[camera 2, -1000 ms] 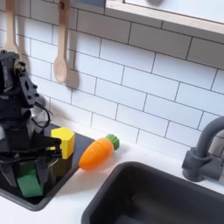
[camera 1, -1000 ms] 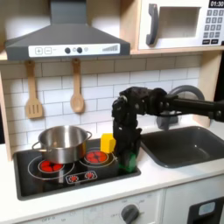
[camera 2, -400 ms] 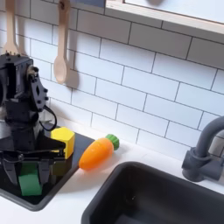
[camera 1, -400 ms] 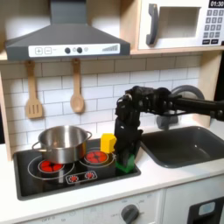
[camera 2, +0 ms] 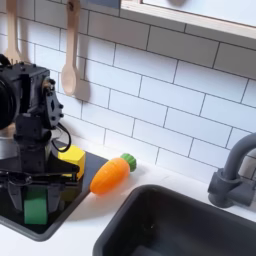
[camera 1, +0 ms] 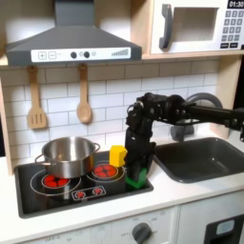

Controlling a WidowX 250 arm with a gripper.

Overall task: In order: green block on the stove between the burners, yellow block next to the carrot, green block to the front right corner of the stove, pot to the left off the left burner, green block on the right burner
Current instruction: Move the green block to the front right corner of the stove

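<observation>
My gripper [camera 2: 36,192] points straight down over the front corner of the stove [camera 1: 48,198], at the first exterior view's right end of the panel. Its jaws are spread; the fingers [camera 2: 10,186] stand on either side of the green block [camera 2: 35,209] with gaps visible, so nothing is clamped. The green block sits upright on the black surface near the stove's front edge. The yellow block [camera 2: 71,160] rests just behind my gripper, near the stove's back edge. The carrot [camera 2: 111,174] lies on the white counter just off the stove, tilted, its green tip toward the tiled wall. In the first exterior view, the pot [camera 1: 68,155] stands on the left of the two burners [camera 1: 104,172]; the right burner shows beside the yellow block. The sink [camera 1: 205,157] lies at the first exterior view's right.
</observation>
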